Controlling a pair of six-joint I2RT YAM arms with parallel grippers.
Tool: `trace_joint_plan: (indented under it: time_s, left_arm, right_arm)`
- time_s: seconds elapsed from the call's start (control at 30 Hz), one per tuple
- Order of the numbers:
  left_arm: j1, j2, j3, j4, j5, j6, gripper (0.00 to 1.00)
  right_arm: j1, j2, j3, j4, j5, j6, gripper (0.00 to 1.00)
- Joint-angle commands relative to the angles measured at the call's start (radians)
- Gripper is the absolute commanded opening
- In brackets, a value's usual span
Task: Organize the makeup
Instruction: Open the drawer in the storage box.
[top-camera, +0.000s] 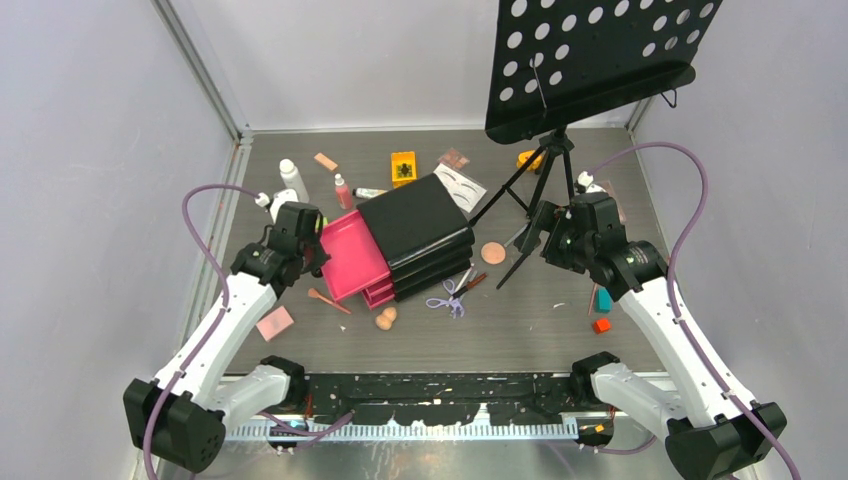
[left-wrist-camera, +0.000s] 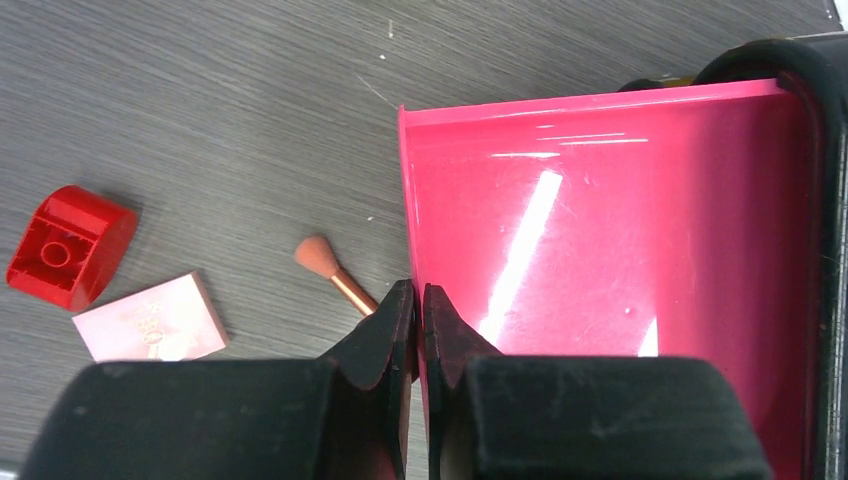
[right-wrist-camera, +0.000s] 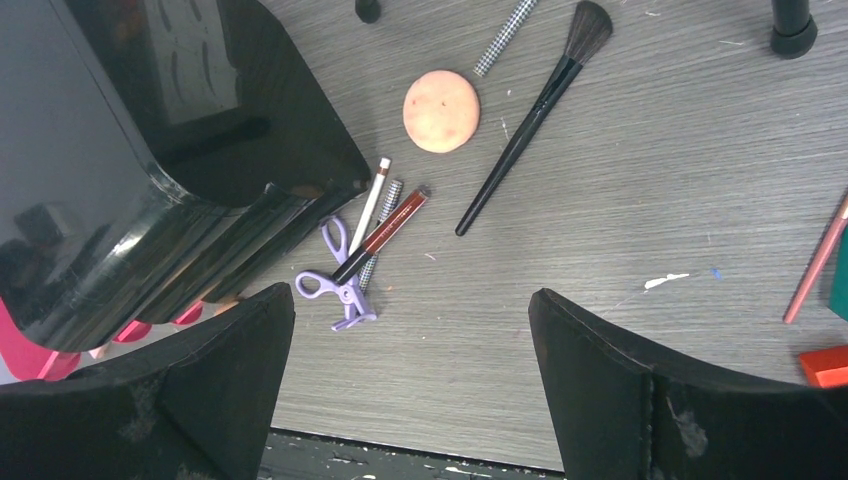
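Several pieces of makeup lie loose on the table (top-camera: 520, 320) around both grippers. The left wrist view shows a peach-tipped brush (left-wrist-camera: 328, 268) just beside the left gripper (left-wrist-camera: 419, 297), its handle hidden behind one finger. A pale pink palette (left-wrist-camera: 150, 318) and a red block (left-wrist-camera: 70, 245) lie farther out on that same side. This gripper is pinched shut on the front wall of the pink drawer (left-wrist-camera: 590, 100), which spreads away on its other side.

The right wrist view shows the lilac scissors (right-wrist-camera: 335, 287), a brown-red tube (right-wrist-camera: 385, 228) and a white pencil (right-wrist-camera: 370, 198) bunched just ahead of the right gripper (right-wrist-camera: 412, 300). Its jaws stand wide apart, gripping nothing. A round peach sponge (right-wrist-camera: 441, 110) and a black brush (right-wrist-camera: 525, 135) lie farther ahead.

Only the top view shows the white bottle (top-camera: 292, 180) beyond the left gripper and the eyebrow card (top-camera: 460, 186) behind the black chest (top-camera: 420, 225). Tripod legs of the music stand (top-camera: 590, 60) rise close beside the right gripper.
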Motion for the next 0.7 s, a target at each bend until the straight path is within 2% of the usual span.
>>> trace_joint_plan:
  time_s: [0.0, 0.43, 0.67]
  left_arm:
    - [-0.004, -0.043, 0.013, -0.031, -0.048, 0.022, 0.06]
    - [-0.004, -0.068, -0.001, -0.058, -0.064, 0.019, 0.0]
    - [-0.004, -0.088, 0.017, -0.086, -0.102, 0.031, 0.0]
  right_arm:
    - [0.006, 0.002, 0.004, 0.039, -0.032, 0.01, 0.91]
    - [0.006, 0.007, -0.001, 0.044, -0.044, 0.014, 0.91]
    - [0.006, 0.016, -0.001, 0.049, -0.049, 0.016, 0.91]
